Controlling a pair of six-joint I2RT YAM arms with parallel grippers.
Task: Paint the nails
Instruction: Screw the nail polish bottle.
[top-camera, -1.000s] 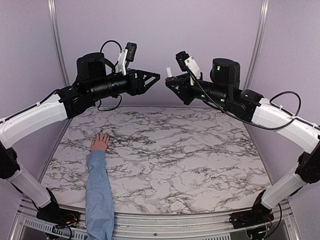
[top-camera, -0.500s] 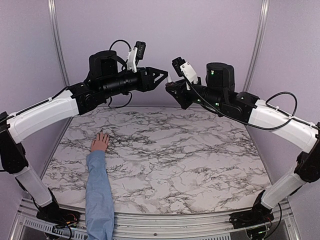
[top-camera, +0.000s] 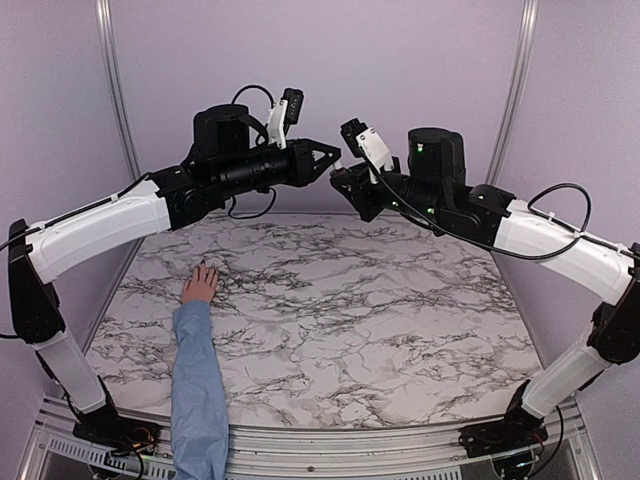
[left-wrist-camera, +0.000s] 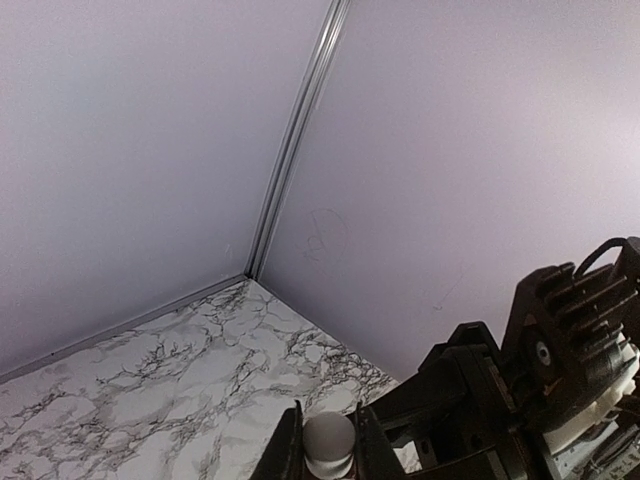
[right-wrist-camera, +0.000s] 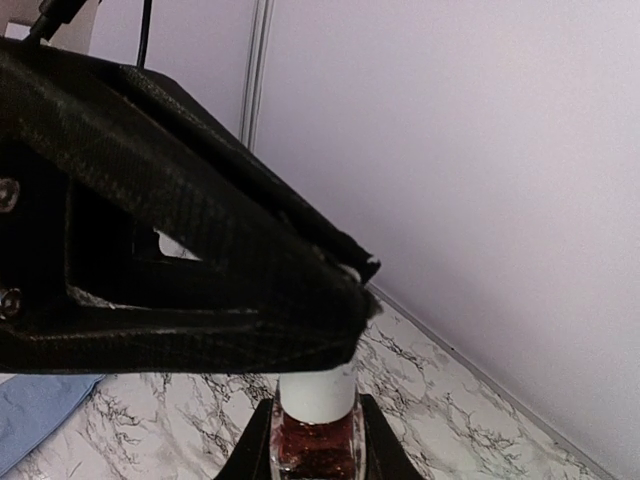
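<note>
Fingers (left-wrist-camera: 290, 452) of the left gripper (top-camera: 333, 160) pinch the white cap (left-wrist-camera: 328, 438); the right gripper (top-camera: 342, 182) clamps the red bottle (right-wrist-camera: 315, 440) below. The hand (top-camera: 200, 285) lies flat on the table (top-camera: 400, 300).

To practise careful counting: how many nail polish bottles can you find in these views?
1. The bottle is held aloft in the right gripper; the left gripper grips its white cap. No other shows.

Rear overhead; wrist close-ups, common cap (left-wrist-camera: 328, 440) (right-wrist-camera: 316, 390)
</note>
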